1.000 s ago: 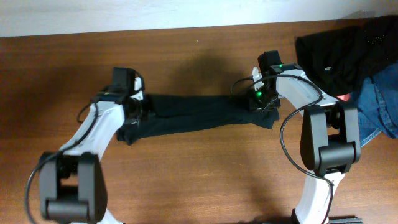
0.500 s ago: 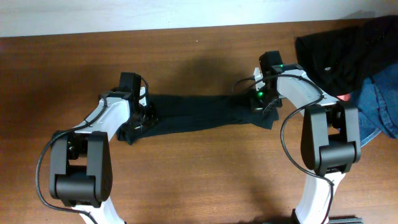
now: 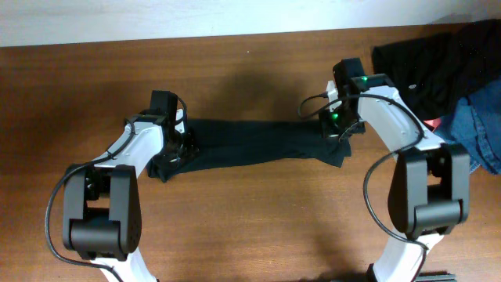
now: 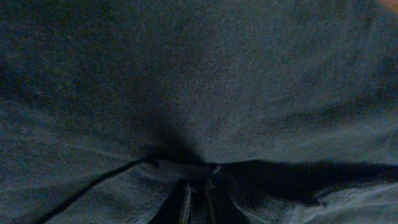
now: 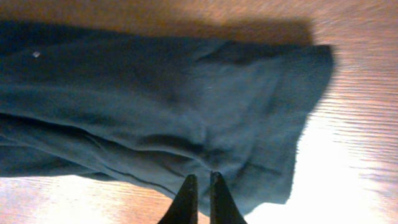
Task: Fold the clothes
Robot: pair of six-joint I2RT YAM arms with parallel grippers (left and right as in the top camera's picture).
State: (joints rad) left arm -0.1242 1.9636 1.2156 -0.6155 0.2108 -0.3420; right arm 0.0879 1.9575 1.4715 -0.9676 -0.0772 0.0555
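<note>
Brown wooden table [image 3: 250, 227] fills the overhead view, with a pale wall [image 3: 156, 19] along its far edge.

1. Task item. I see the black T-shirt [image 3: 250, 145] lying on the middle of the table, drawn out into a long, narrow band that runs left to right between the two arms. Its right end is a squared edge with bare wood beyond it.

2. Left claw [image 3: 178, 147]. It sits at the left end of the band. On the left wrist camera, dark cloth covers almost the whole view, and a fold gathers right at the tips, which stand nearly together. I read this as a pinch on the T-shirt.

3. Right claw [image 3: 335, 129]. It sits at the right end of the band. On the right wrist camera, both fingers [image 5: 186, 196] are pressed close, their tips over the near fold of the cloth. I cannot tell whether any cloth is caught between them.

4. Other items. At the far right corner lies a heap: a black garment [image 3: 438, 59] and, beside it, blue denim [image 3: 477, 133], well apart from the T-shirt.
</note>
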